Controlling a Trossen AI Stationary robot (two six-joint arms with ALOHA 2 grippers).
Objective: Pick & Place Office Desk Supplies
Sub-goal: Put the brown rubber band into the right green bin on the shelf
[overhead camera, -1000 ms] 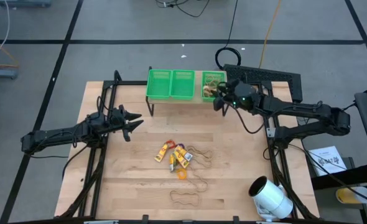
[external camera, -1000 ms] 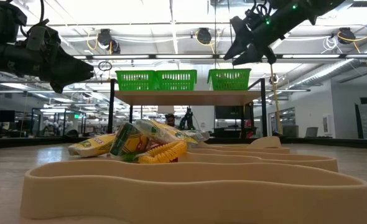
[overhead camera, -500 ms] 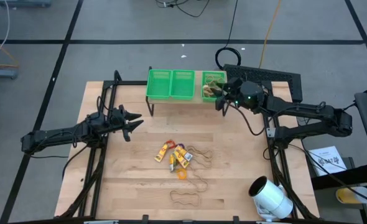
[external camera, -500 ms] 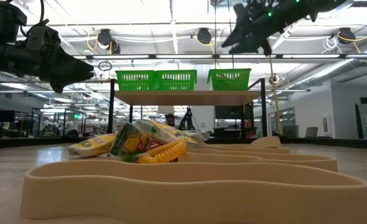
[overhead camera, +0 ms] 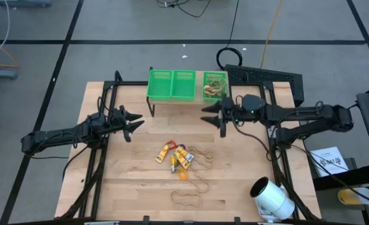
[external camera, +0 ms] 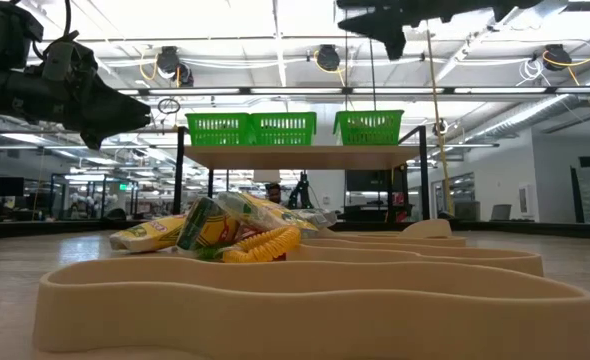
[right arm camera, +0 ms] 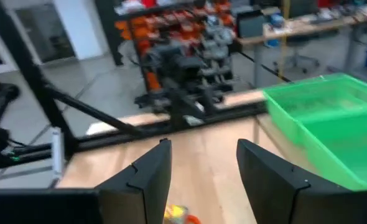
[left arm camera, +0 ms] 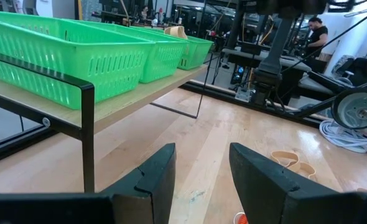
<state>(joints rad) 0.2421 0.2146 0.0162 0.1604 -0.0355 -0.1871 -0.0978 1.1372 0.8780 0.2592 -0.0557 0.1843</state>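
The desk supplies lie mid-table: a pile of small yellow, purple and white oblong pieces (overhead camera: 177,156) (external camera: 230,228), tan rubber-band loops (overhead camera: 200,153) (overhead camera: 186,199) (external camera: 305,290) and an orange ring (overhead camera: 183,176). More tan bands lie in the rightmost green basket (overhead camera: 214,86). My right gripper (overhead camera: 211,117) (right arm camera: 202,174) hangs open and empty in the air in front of that basket, high in the low view (external camera: 375,18). My left gripper (overhead camera: 134,122) (left arm camera: 202,180) waits open over the table's left part, touching nothing.
Three green baskets (overhead camera: 172,84) (left arm camera: 78,50) stand on a raised shelf (external camera: 295,157) at the table's far edge. A large white cylinder (overhead camera: 272,197) lies at the near right corner. Bare wood shows between the pile and the shelf.
My right gripper has drawn back from above the rightmost basket toward the table's near edge and a little to the left, rising higher and swinging its fingers round toward the left side. The left arm and the supplies have stayed put.
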